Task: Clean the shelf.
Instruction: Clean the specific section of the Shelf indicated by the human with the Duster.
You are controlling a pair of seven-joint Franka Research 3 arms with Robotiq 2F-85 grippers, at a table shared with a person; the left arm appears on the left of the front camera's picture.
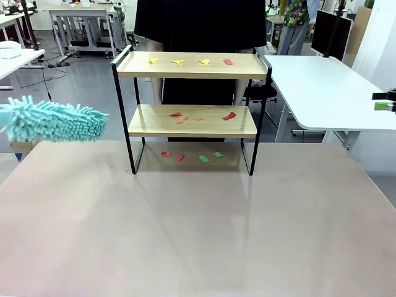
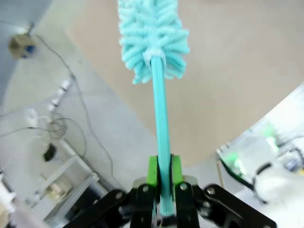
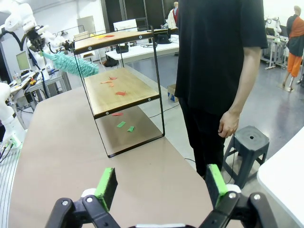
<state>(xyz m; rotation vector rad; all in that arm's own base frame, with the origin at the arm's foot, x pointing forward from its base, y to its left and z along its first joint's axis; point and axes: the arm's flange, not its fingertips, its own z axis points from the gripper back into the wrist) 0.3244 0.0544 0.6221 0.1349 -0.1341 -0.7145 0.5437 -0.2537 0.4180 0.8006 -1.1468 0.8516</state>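
Bare tabletop (image 1: 198, 235), pinkish-brown, lay nearest the camera with nothing on it.

Right gripper (image 3: 161, 183): jaws stood wide apart with nothing between them, off to the right of the table.

Left gripper (image 2: 164, 171): green pads were clamped on the thin handle of a teal duster (image 1: 55, 120), whose fluffy head hung level over the table's left edge, apart from the shelf.

Shelf (image 1: 247, 65): two wooden boards in a black frame, upright at the far middle of the table.
- Top board: three yellow scraps (image 1: 178, 61) and one red scrap (image 1: 228, 62) in a row.
- Lower board: four red and orange scraps (image 1: 229, 116), scattered.
- Table beneath the shelf: two red scraps (image 1: 165, 153) and two green scraps (image 1: 203, 159).

Person (image 1: 198, 25): in a black top, stood just behind the shelf with arms down.

Progress, as judged: cleaning had not visibly begun. The duster was in hand but touched no board, and every level was littered. Sweeping both boards, and probably the table beneath, remained to do.
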